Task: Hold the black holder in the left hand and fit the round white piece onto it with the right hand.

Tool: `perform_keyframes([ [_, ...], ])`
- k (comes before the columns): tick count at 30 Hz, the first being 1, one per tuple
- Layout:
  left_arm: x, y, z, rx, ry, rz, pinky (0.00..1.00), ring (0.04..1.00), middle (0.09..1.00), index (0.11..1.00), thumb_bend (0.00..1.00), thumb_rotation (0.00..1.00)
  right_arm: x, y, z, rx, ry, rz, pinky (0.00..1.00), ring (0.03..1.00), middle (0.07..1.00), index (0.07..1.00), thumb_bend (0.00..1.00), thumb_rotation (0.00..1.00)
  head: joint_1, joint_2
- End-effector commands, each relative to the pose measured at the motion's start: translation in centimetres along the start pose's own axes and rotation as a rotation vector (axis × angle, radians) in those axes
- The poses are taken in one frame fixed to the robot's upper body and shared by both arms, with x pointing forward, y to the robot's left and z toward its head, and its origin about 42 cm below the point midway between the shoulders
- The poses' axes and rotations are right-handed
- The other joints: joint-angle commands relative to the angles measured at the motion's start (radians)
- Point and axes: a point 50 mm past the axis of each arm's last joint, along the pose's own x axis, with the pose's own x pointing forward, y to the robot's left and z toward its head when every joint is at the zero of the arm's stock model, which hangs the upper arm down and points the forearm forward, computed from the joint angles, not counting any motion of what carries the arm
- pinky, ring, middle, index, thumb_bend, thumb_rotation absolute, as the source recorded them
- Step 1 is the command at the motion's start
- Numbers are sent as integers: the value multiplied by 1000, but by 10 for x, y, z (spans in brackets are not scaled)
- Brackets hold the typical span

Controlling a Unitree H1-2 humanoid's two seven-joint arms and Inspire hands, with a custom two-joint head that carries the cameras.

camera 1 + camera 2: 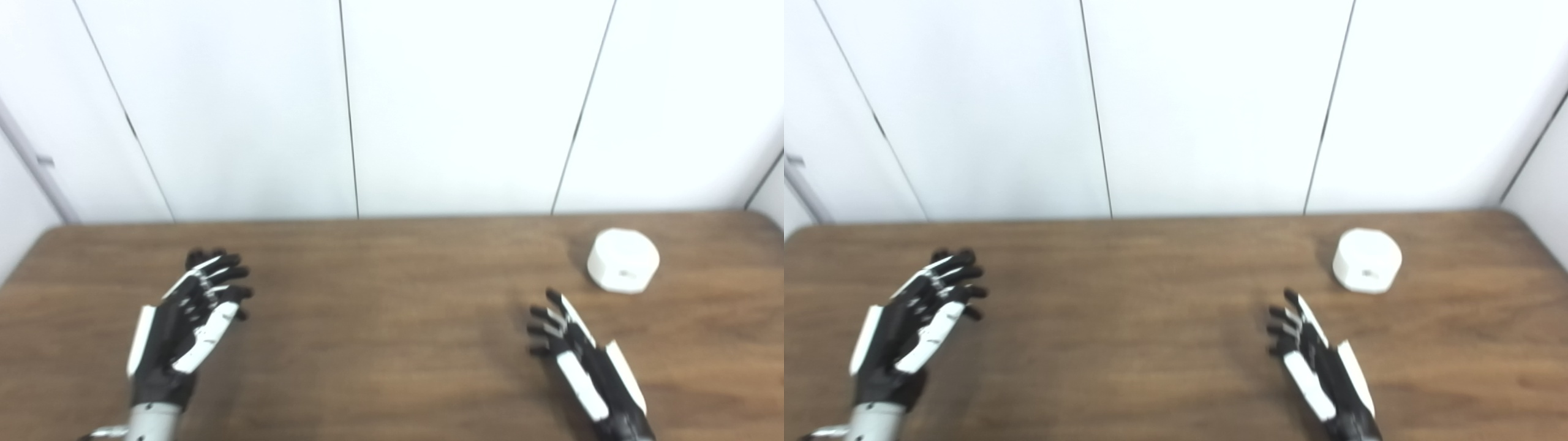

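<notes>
Seen from the head cameras: round white piece (623, 260) resting on the far right of the brown worktop (380, 318), before white wall panels (453, 104). Near and just left of the piece, right hand (576, 352), fingers (542, 331) spread, holding nothing, palm turned inward. Well apart to the piece's left, left hand (190, 312), raised, fingers loosely apart, likewise empty. Frames slightly blurred.
</notes>
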Motion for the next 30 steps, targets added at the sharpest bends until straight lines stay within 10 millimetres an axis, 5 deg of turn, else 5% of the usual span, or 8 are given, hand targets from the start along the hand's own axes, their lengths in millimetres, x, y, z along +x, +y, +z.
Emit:
perform_keyframes([
  [1, 10, 8, 22, 130, -59, 46, 451, 622, 694, 744, 660, 509, 4, 2, -1, 1, -5, 15, 696, 816, 884, 970, 570, 952, 10, -3],
  [6, 11, 23, 31, 394, 2, 100, 502, 643, 722, 772, 570, 467, 1, -2, -3, 9, -3, 20, 709, 823, 886, 971, 584, 950, 50, -5],
  [10, 11, 31, 34, 503, 24, 152, 518, 646, 719, 775, 600, 350, -1, -9, -5, 23, -12, 20, 716, 821, 896, 974, 564, 927, 107, 16],
  [15, 11, 38, 28, 598, 68, 174, 569, 693, 758, 799, 608, 322, -5, -19, -5, 59, 1, 23, 778, 854, 915, 988, 558, 909, 175, 29],
  [20, 11, 44, 15, 697, 132, 224, 512, 672, 759, 807, 680, 300, -8, -29, -8, 89, 6, 25, 823, 884, 931, 993, 531, 927, 281, 17],
  [25, 8, 46, 6, 815, 179, 259, 443, 607, 745, 809, 798, 381, -11, -39, -13, 108, -9, 24, 865, 909, 948, 1000, 514, 960, 392, 0],
  [30, 7, 42, 4, 877, 228, 257, 560, 694, 783, 851, 890, 465, -13, -49, -17, 76, 4, 2, 778, 850, 907, 992, 578, 988, 508, -16],
])
